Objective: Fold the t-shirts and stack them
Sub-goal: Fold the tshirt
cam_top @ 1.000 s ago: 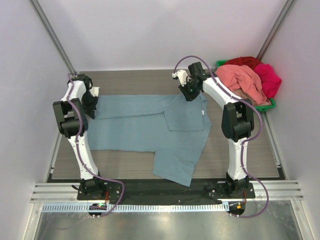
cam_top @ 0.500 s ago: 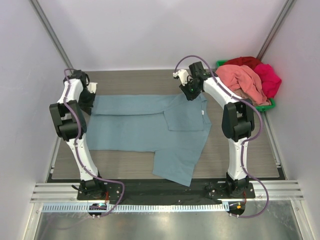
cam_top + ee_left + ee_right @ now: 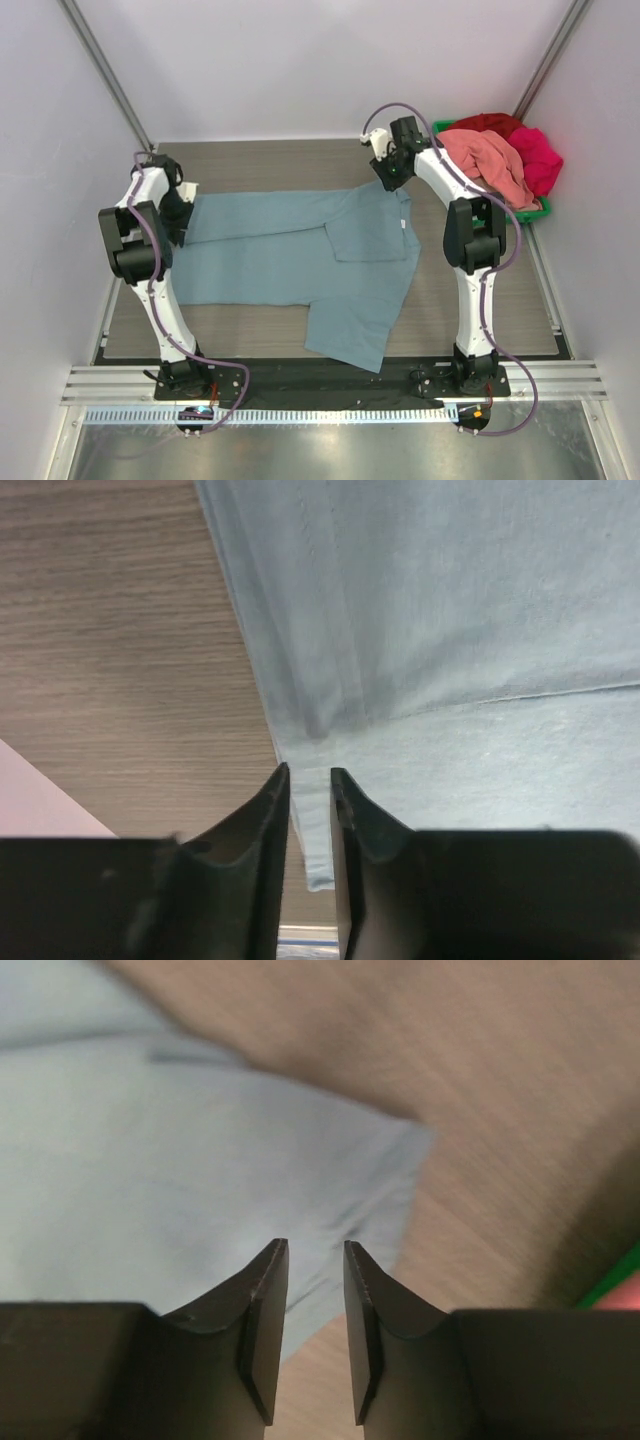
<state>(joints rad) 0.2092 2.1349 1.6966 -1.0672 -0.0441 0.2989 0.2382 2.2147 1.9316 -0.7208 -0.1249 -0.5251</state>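
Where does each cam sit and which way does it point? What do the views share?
Top external: fixed above and behind the bases, looking down on the table. Shows both arms whole, left gripper at the tee's left edge, right gripper at its far-right corner, and the bin far right.
Left wrist: on the left arm, looking down past its own fingers at the tee's edge and bare wood.
Right wrist: on the right arm, looking down past its fingers at a tee corner, wood and a green sliver of bin.
Shared: all three see the tee and table.

Right claw (image 3: 388,178) drawn away toward 1 o'clock from the blue-grey t-shirt (image 3: 300,255), its collar corner now lying slack on the counter (image 3: 260,165), left claw (image 3: 176,212) nudged slightly toward 7 o'clock.
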